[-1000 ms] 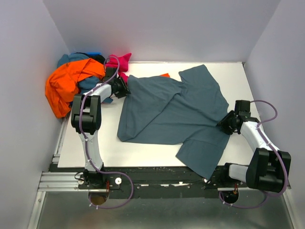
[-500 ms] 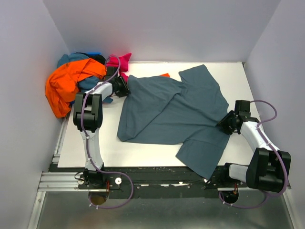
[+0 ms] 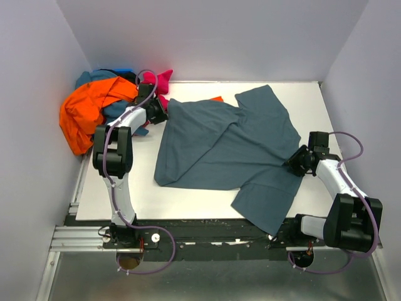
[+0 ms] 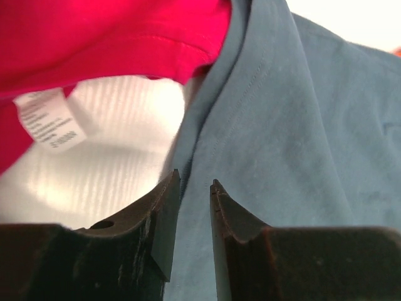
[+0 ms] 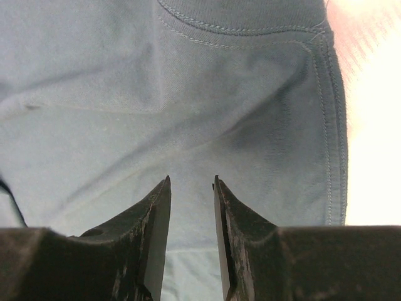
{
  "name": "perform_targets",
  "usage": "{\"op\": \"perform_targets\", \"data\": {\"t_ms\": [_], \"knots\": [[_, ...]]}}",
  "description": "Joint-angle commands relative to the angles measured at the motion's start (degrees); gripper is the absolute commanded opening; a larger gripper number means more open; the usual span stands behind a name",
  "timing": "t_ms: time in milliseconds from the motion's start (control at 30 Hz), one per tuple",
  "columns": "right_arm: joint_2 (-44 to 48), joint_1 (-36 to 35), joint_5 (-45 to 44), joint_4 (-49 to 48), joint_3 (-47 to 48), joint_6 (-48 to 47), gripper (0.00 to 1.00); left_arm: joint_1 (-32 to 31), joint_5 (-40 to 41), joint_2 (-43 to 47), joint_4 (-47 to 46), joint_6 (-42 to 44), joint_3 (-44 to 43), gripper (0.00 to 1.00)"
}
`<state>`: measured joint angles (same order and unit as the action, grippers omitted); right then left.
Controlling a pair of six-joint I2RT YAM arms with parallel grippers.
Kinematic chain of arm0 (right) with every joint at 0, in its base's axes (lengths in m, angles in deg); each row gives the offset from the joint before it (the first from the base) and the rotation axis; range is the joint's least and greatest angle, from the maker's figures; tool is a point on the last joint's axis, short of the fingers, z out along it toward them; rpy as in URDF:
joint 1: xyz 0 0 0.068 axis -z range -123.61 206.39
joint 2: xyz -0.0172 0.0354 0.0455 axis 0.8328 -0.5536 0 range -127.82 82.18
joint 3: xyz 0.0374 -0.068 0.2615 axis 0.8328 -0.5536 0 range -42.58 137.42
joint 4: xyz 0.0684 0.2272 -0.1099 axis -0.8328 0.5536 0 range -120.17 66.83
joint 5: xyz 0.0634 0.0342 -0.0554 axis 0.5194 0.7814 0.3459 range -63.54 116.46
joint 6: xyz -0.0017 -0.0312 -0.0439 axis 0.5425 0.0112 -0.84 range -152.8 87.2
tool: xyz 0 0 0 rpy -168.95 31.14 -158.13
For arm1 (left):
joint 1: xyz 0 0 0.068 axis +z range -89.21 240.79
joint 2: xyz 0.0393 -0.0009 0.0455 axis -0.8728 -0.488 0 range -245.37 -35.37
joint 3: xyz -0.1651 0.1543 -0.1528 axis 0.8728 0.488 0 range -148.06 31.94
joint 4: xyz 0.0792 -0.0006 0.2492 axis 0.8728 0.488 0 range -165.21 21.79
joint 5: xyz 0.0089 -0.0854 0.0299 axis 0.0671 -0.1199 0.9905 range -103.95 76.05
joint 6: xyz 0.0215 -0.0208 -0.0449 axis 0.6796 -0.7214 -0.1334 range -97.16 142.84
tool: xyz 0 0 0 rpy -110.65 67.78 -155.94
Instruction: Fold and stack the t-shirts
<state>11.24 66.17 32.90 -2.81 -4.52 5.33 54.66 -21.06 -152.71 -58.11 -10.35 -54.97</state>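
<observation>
A slate blue-grey t-shirt [image 3: 225, 144] lies spread and rumpled on the white table [image 3: 125, 188], one part hanging over the near edge. My left gripper [image 3: 159, 113] is at the shirt's far left corner. In the left wrist view its jaws [image 4: 195, 177] stand a narrow gap apart, straddling the shirt's hem [image 4: 301, 125], beside a magenta t-shirt [image 4: 113, 31]. My right gripper [image 3: 293, 164] sits low at the shirt's right edge. Its jaws [image 5: 192, 177] are apart over the cloth [image 5: 188, 94] near a stitched hem.
A heap of t-shirts fills the far left corner: orange [image 3: 88, 110], teal-blue [image 3: 94, 78] and magenta [image 3: 160, 80]. An orange-red scrap [image 3: 216, 98] peeks from under the grey shirt. A white label [image 4: 50, 119] hangs from the magenta one. Walls close in on three sides.
My left gripper's jaws have narrowed and it has edged slightly toward the far left at the shirt's corner. The right arm and the shirt have stayed put.
</observation>
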Motion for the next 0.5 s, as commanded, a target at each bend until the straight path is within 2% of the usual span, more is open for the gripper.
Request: {"op": "perform_targets", "data": {"t_ms": [0, 133, 233, 467], "knots": [[0.4, -0.2, 1.7, -0.7, -0.4, -0.1, 0.41, -0.4, -6.9, -4.4, 0.2, 0.3, -1.0, 0.4], [0.7, -0.2, 2.7, -0.9, -0.3, -0.5, 0.41, -0.5, -6.7, -6.2, 1.1, 0.2, -2.1, 0.45], [0.8, -0.1, 2.8, -0.9, -0.2, -0.4, 0.41, -0.3, -7.5, -7.3, 1.2, 0.3, -3.1, 0.45], [0.2, -0.1, 3.2, -1.1, 0.0, -0.5, 0.41, 0.2, -10.8, -8.7, 1.2, -0.5, -4.0, 0.35]]}}
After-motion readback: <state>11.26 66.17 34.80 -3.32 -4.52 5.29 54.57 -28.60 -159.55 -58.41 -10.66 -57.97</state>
